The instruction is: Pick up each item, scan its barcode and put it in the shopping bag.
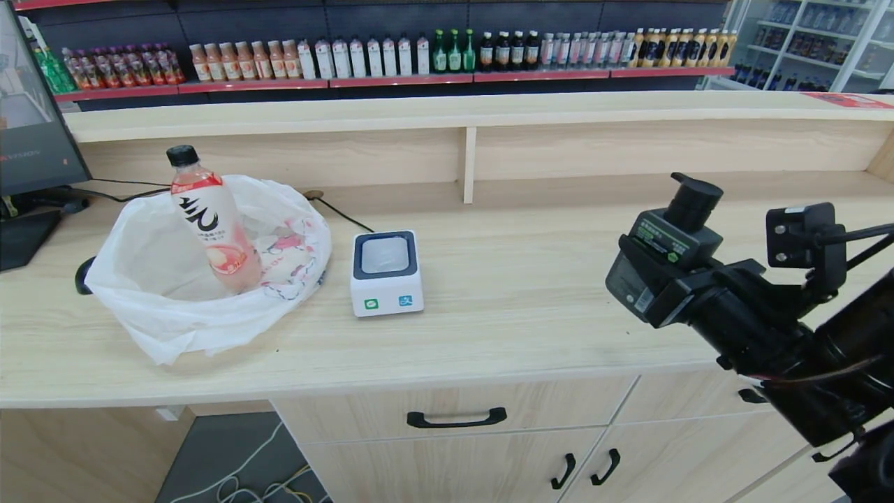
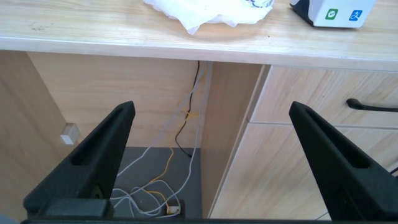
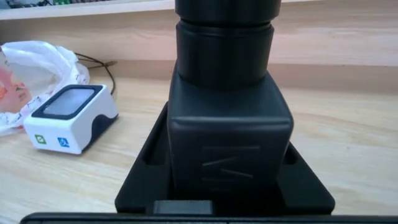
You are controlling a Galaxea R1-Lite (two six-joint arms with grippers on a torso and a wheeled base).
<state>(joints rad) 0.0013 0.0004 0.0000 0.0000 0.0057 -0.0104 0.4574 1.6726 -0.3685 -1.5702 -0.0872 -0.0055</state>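
One pink bottle (image 1: 213, 230) in bag (image 1: 140, 279); right jaws pinch one dark container (image 1: 663, 255); left jaws spread.

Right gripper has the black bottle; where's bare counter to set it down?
Widest bare patch: the counter between the scanner and the held black bottle. A narrower strip runs along the front edge, before the scanner. Crowded: the left end, with the shopping bag, the pink bottle in it, the monitor stand and a cable behind the scanner.
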